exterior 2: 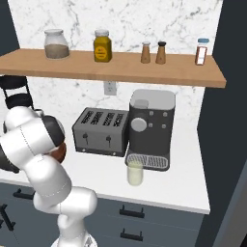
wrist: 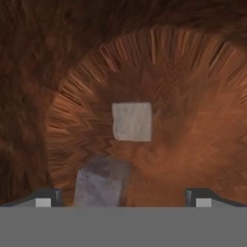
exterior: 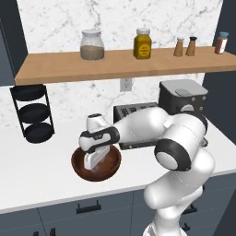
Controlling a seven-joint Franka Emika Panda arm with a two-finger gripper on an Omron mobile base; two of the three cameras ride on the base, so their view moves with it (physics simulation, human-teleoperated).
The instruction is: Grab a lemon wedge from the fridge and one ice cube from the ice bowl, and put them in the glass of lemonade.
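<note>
The ice bowl (exterior: 76, 164) is a dark reddish-brown wooden bowl near the counter's front edge. My gripper (exterior: 95, 167) reaches down into it, jaws open wide. In the hand view the bowl's floor (wrist: 193, 120) is close, and a pale ice cube (wrist: 131, 121) lies at its middle, ahead of the gripper (wrist: 123, 200) and between the lines of its tips. A second, greyer cube (wrist: 101, 183) lies nearer, just inside one fingertip (wrist: 43, 198). The glass of lemonade (exterior 2: 135, 172) stands in front of the coffee machine. The fridge and the lemon wedge are out of view.
A toaster (exterior 2: 100, 130) and a coffee machine (exterior 2: 149, 126) stand behind and to the right of the bowl. A black tiered stand (exterior: 32, 113) is at the back left. A wooden shelf (exterior: 124, 64) with jars hangs above the counter.
</note>
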